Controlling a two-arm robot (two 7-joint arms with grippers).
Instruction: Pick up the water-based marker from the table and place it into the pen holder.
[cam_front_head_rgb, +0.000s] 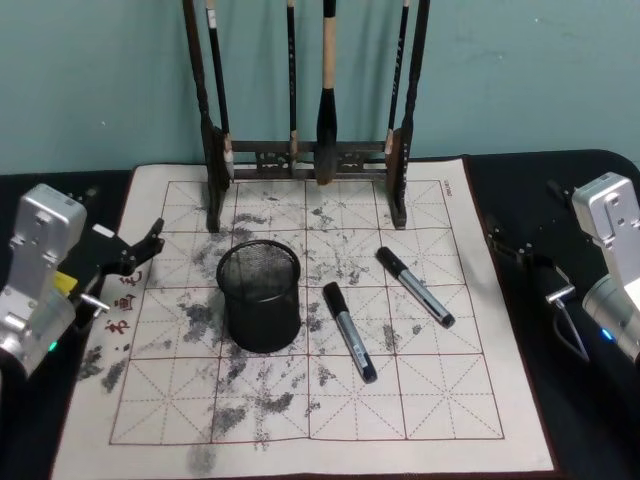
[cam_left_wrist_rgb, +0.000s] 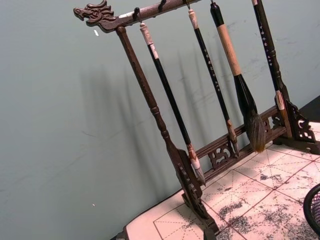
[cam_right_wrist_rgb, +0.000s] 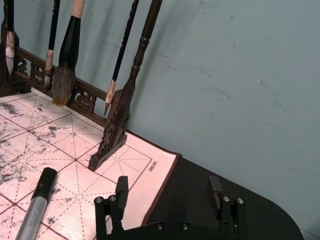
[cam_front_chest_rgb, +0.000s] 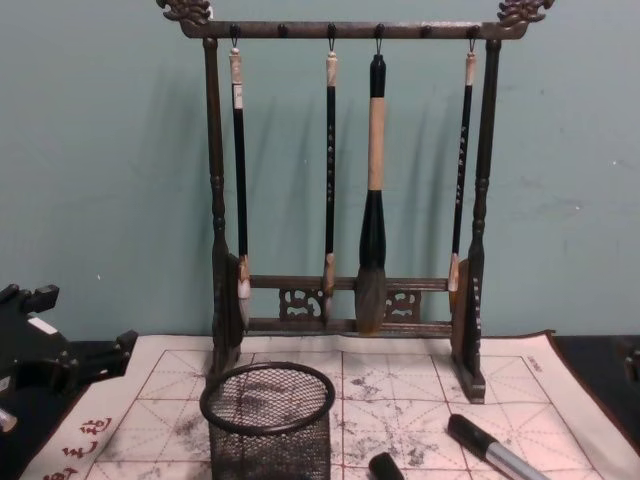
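Observation:
Two black-capped, grey-bodied water-based markers lie on the inked mat (cam_front_head_rgb: 420, 400). One marker (cam_front_head_rgb: 350, 332) is just right of the pen holder (cam_front_head_rgb: 262, 320), a black wire-mesh cup standing upright. The other marker (cam_front_head_rgb: 414, 287) lies farther right; it is also in the right wrist view (cam_right_wrist_rgb: 36, 210) and the chest view (cam_front_chest_rgb: 490, 450). My left gripper (cam_front_head_rgb: 143, 252) hovers open at the mat's left edge, left of the holder (cam_front_chest_rgb: 268, 430). At the mat's right edge my right gripper (cam_right_wrist_rgb: 168, 190) is open over the dark table (cam_front_head_rgb: 580, 420), apart from both markers.
A tall dark wooden brush rack (cam_front_head_rgb: 305, 155) with several hanging brushes stands at the back of the mat, behind the holder, against a teal wall. Red characters are printed on the mat's left margin (cam_front_head_rgb: 125, 300). The mat's front half holds ink smudges.

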